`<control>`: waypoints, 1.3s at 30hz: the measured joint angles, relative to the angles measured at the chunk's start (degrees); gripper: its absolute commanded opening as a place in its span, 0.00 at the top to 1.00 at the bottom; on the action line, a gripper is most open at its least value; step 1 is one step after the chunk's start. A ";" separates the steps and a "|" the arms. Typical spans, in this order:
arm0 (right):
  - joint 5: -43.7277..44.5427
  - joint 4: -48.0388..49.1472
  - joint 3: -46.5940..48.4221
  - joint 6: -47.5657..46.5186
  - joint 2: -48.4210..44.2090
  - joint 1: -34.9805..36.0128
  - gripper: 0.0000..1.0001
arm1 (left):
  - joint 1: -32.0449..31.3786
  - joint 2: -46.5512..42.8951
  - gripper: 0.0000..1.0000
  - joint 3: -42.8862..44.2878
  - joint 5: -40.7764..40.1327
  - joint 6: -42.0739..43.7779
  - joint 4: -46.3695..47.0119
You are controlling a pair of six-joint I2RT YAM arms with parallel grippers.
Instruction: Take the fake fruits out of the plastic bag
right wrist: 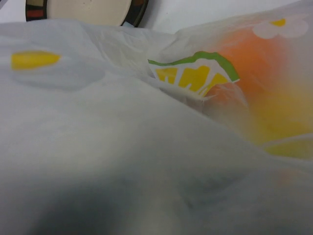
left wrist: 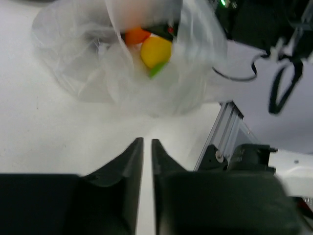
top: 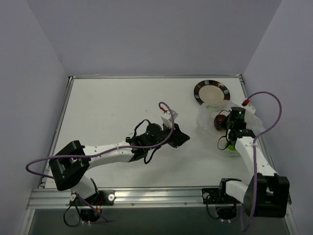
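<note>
The plastic bag [top: 211, 113] lies crumpled at the right of the table. A dark red-purple fruit [top: 220, 120] shows inside it and a bright green fruit [top: 228, 145] at its near edge. My right gripper [top: 228, 122] is pushed into the bag; in the right wrist view the film [right wrist: 122, 147] covers its fingers, with an orange fruit [right wrist: 249, 73] showing through. My left gripper [left wrist: 147, 143] is shut and empty, well above the table, a short way left of the bag [left wrist: 88, 73]. Orange [left wrist: 136, 35], yellow [left wrist: 156, 51] and green [left wrist: 157, 70] fruits show through the bag there.
A round dark-rimmed plate [top: 197, 91] stands just behind the bag; its rim also shows in the right wrist view [right wrist: 139, 12]. The table's aluminium right edge rail [left wrist: 230, 127] runs close beside the bag.
</note>
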 measured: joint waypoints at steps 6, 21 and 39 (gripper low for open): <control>-3.45 7.78 1.75 -3.74 9.44 -3.87 0.91 | -2.38 -5.05 0.06 2.73 1.46 6.69 -9.07; -15.61 22.34 1.68 -3.30 21.84 -10.91 0.22 | 2.67 24.11 0.06 39.63 6.80 17.07 -21.14; -19.06 27.28 6.54 -2.69 35.50 -4.44 0.69 | 7.26 37.99 0.98 37.68 2.86 14.56 -23.47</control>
